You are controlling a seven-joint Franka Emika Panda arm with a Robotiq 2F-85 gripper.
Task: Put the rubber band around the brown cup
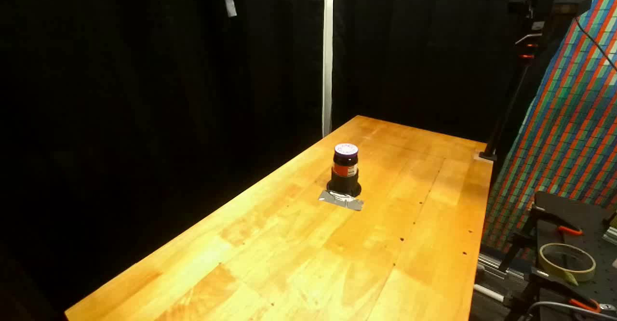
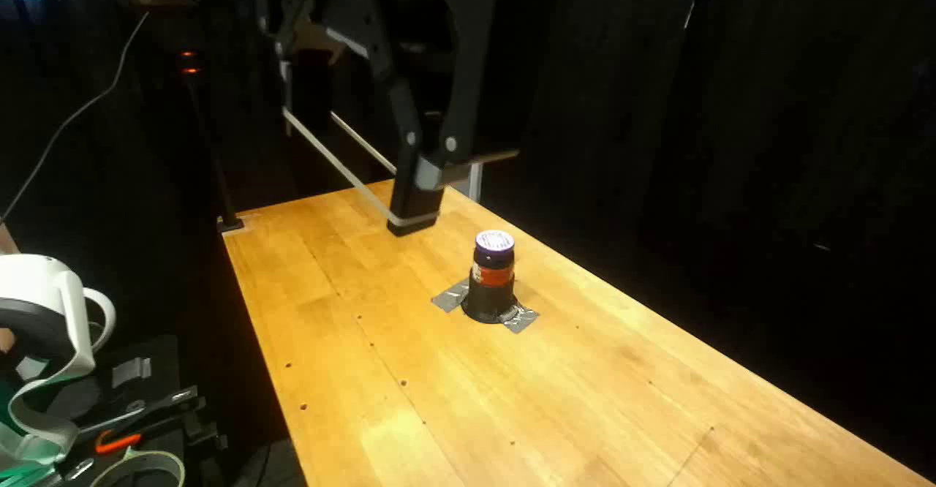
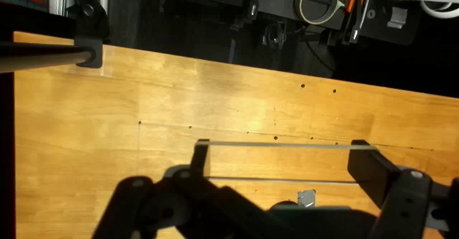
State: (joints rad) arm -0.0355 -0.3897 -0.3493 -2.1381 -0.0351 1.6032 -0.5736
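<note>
The brown cup (image 1: 345, 170) is a short dark cylinder with an orange-red band and a white, purple-rimmed top. It stands upright in a black round base on the wooden table (image 1: 308, 263). It shows in both exterior views (image 2: 492, 276). In the wrist view only the dark base's edge (image 3: 285, 204) shows; the gripper body hides the rest. My gripper (image 3: 283, 145) is open, above the table and apart from the cup, up and left of it in an exterior view (image 2: 351, 169). The pale rubber band (image 3: 258, 144) is stretched around both fingers, its two strands spanning the gap.
Grey tape (image 2: 521, 319) holds the base to the table. A dark pole (image 2: 212, 158) stands at a table corner. Beside the table a black stand holds a tape roll (image 1: 567, 262) and orange-tipped clamps (image 3: 355, 2). Black curtains (image 1: 144, 94) hang behind.
</note>
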